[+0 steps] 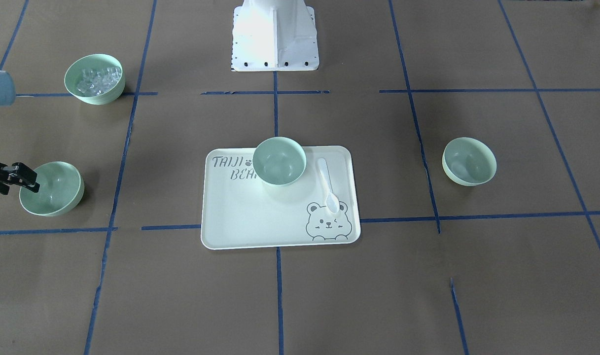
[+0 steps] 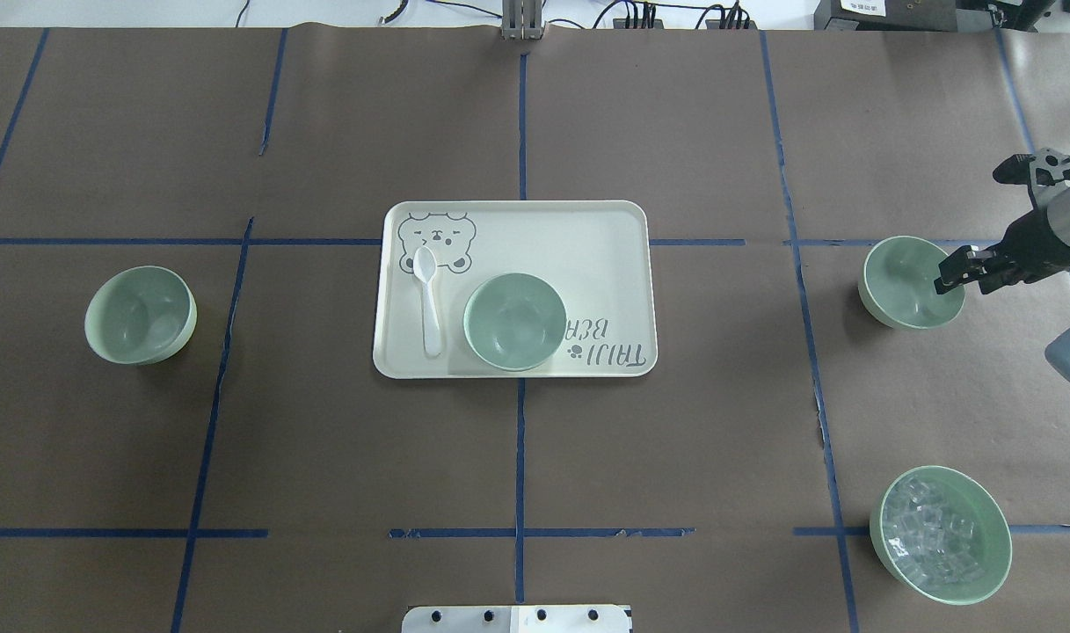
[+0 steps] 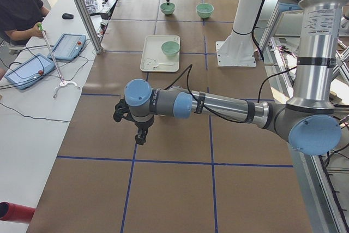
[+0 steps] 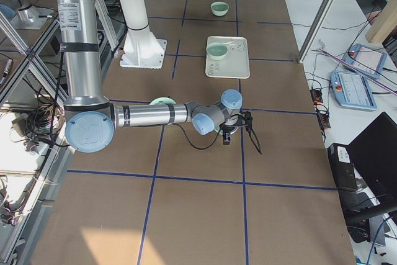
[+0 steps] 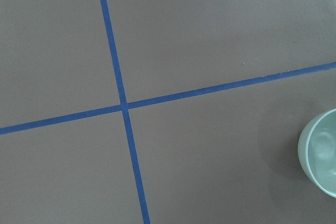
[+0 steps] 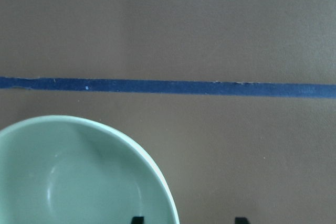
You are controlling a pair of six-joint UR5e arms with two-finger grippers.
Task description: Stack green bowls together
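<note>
Three pale mint-green bowls stand apart. One bowl is on the table's left, one bowl stands on the bear-print tray, and one bowl is at the right. My right gripper is open at that right bowl's outer rim. In the right wrist view one fingertip is over the bowl and the other is outside it. My left gripper shows only in the exterior left view, hanging above the table. I cannot tell whether it is open. The left bowl is at the left wrist view's right edge.
A straighter-sided green bowl of clear cubes stands near the robot on the right. A white spoon lies on the tray beside the bowl. The robot's white base is at the table's middle. An operator sits beyond the table.
</note>
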